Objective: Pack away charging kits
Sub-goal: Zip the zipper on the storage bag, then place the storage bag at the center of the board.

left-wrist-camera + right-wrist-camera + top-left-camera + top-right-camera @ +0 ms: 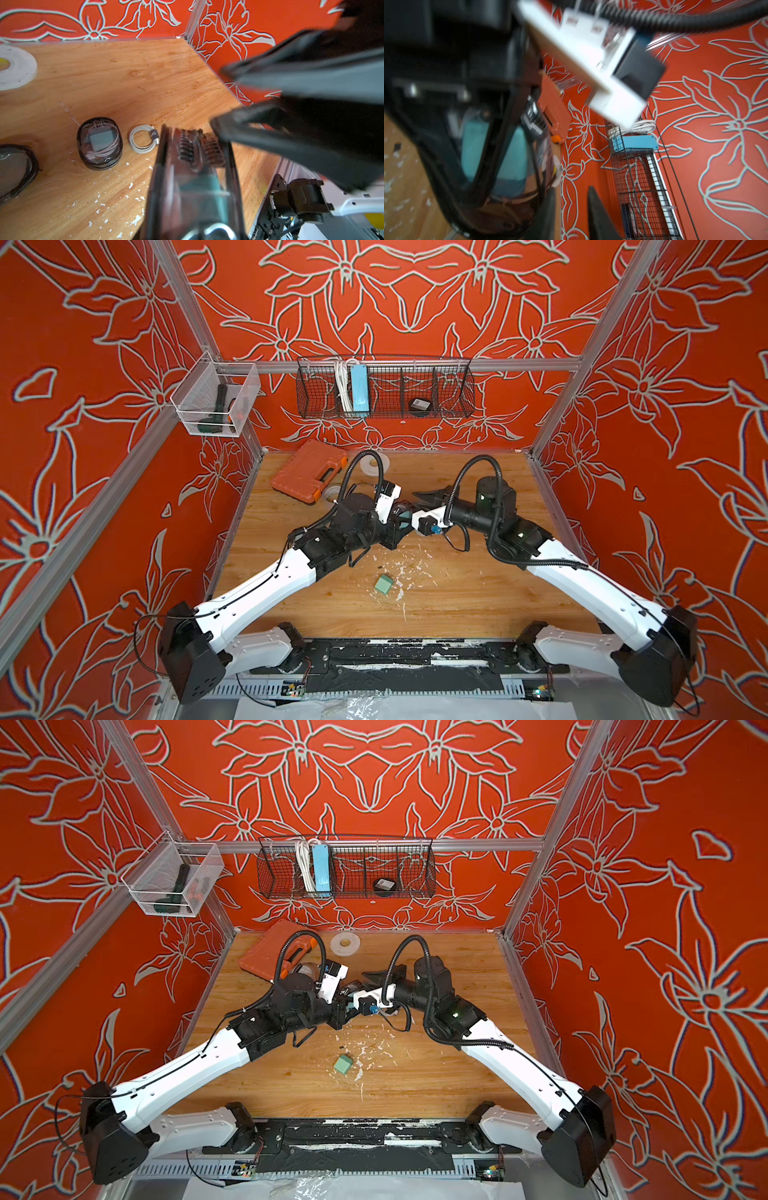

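Clenching the left claw on a palm-sized oval pouch with black rim and clear top, above the middle of the wooden desk, with a teal cube plug adapter showing through the clear side. Holding the right claw released and empty, jaws spread, one black finger just beside the pouch's far end, blurred. Leaving a second, packed clear-topped pouch flat on the desk, well short of the far edge, teal adapter and white cable inside, and a small coiled white cable just beside it, apart. Leaving another teal cube adapter loose among white flecks toward the front edge, near its middle. Cutting a third dark-rimmed pouch at the frame's border. Judging the held pouch light, soft-walled and slick on its clear face, likely to sag or twist if pinched there; favouring the stiffer black rim for a hold. Reckoning the adapter hard, light and smooth, best taken across two flat faces, and the cable springy, best pinched at its dark band.
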You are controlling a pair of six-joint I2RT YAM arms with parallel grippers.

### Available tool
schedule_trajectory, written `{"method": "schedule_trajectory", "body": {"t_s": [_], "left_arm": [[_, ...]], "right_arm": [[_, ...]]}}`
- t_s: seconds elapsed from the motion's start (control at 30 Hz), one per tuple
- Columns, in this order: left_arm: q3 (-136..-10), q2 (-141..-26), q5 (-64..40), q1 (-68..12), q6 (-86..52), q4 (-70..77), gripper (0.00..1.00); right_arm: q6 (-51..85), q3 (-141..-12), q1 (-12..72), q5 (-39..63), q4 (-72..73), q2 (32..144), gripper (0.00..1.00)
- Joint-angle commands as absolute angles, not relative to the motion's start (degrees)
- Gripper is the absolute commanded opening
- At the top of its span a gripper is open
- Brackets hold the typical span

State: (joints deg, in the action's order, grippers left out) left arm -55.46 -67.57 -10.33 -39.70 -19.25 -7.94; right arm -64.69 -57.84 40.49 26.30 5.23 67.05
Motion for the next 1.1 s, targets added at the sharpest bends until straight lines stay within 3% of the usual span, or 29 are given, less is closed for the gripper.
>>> {"method": "schedule_trajectory", "body": {"t_s": [0.0, 0.23, 0.4, 0.57, 0.77, 1.07], "left_arm": [[-50.44, -64.71, -9.36, -34.06, -23.27, -5.84, 0.0], [-35.77, -51.21, -12.56, -12.97, -32.31, 1.11, 0.0], [-27.4, -54.43, -24.61, -2.77, -40.23, 11.01, 0.0], [-24.47, -59.73, -27.69, -1.49, -42.63, 18.02, 0.0], [-21.82, -65.49, -27.78, -1.46, -46.83, 23.42, 0.0], [-20.13, -76.51, -29.64, -1.49, -50.49, 32.49, 0.01]], "right_arm": [[-60.75, -55.66, 41.65, 30.17, 16.69, 65.84, 0.98], [-45.2, -40.56, 41.77, 24.98, 25.35, 62.25, 0.98], [-24.05, -39.42, 41.79, 12.04, 28.92, 64.42, 0.98], [0.38, -48.06, 40.86, -9.2, 12.3, 68.49, 0.98], [13.64, -49.57, 38.96, -7.56, 1.64, 69.46, 0.98], [24.73, -44.79, 38.77, -9.41, 1.09, 67.98, 0.98]]}}
